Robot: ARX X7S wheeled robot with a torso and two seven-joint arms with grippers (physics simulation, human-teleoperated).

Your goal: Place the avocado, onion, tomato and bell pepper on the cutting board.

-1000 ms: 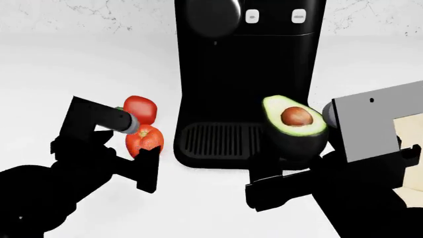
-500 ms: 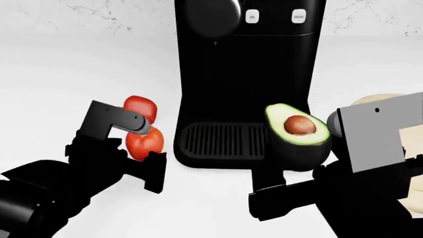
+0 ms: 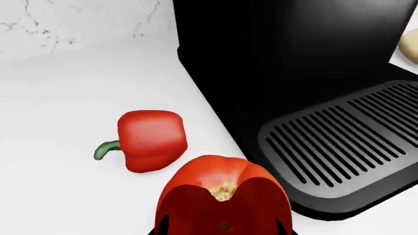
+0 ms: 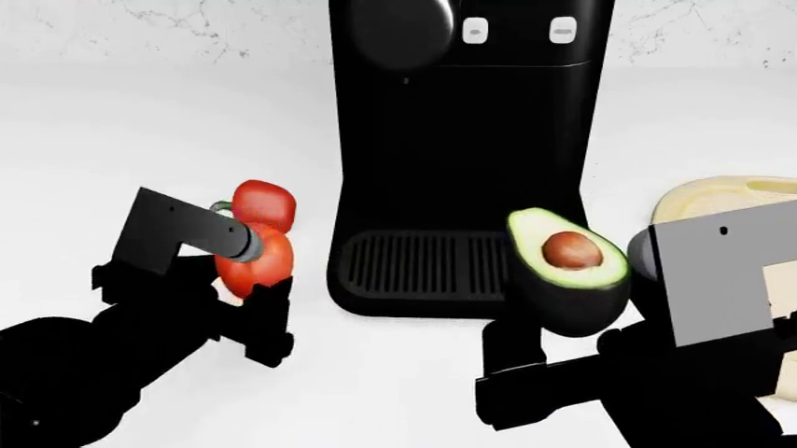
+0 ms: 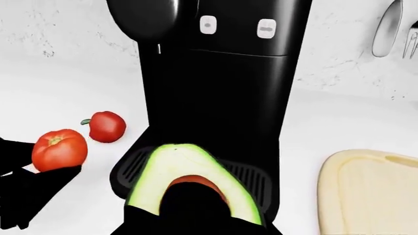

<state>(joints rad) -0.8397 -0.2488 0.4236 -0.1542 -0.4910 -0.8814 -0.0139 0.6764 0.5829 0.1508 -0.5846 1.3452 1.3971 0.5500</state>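
Avocado point(image 4: 566, 257) and tomato point(image 4: 253, 261), clamped in our right gripper point(image 4: 554, 322) and left gripper point(image 4: 249, 280), could strike the coffee machine point(image 4: 461, 140) between them when swung

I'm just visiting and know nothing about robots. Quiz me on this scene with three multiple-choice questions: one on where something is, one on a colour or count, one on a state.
1. Where is the bell pepper?
A. on the counter beside the coffee machine
B. on the cutting board
C. in the right end effector

2. How many pale buttons show on the coffee machine's front?
A. none
B. two
C. five

3. What does the left end effector hold?
A. nothing
B. the avocado
C. the tomato

Answers: 1 A, the pepper lies on the white counter left of the machine. 2 B, two show near its top. 3 C, the tomato sits between its fingers, while the right end effector holds the avocado.
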